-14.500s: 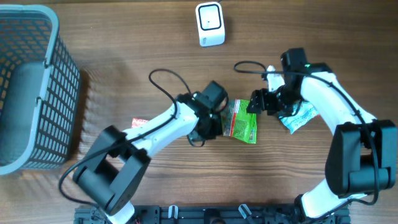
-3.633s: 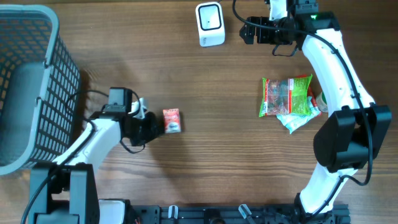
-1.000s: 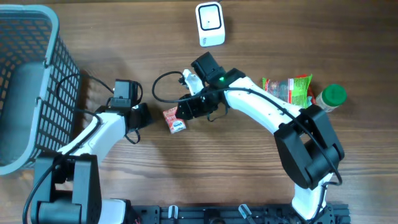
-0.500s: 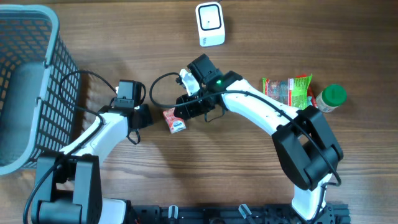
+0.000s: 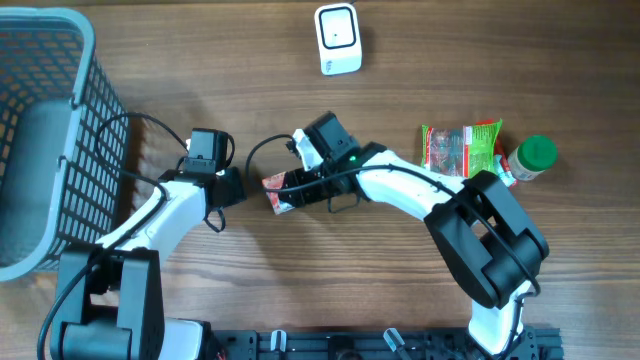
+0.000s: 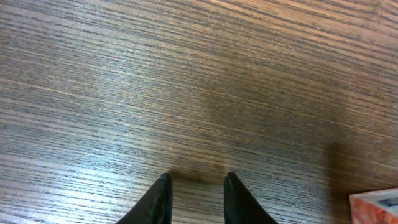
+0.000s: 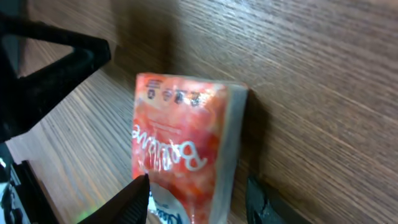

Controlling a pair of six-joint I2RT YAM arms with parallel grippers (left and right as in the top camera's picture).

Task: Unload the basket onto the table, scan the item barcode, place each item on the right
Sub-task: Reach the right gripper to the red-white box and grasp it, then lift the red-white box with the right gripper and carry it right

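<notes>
The item is a small red packet lying flat on the wooden table, left of centre. In the right wrist view the red packet shows white script and lies between my right gripper's open jaws. The left fingertip is at its edge. The right fingertip stands a little off it. My right gripper reaches it from the right. My left gripper sits just left of the packet, fingertips slightly apart over bare wood, holding nothing. The white scanner stands at the far edge.
A grey mesh basket fills the far left. A green snack bag and a green-capped bottle lie at the right. A corner of the packet shows at the lower right of the left wrist view.
My right gripper has slid left and down so that its jaws now straddle the red packet. The left gripper's fingers have parted a little. The left arm has moved toward the basket.
</notes>
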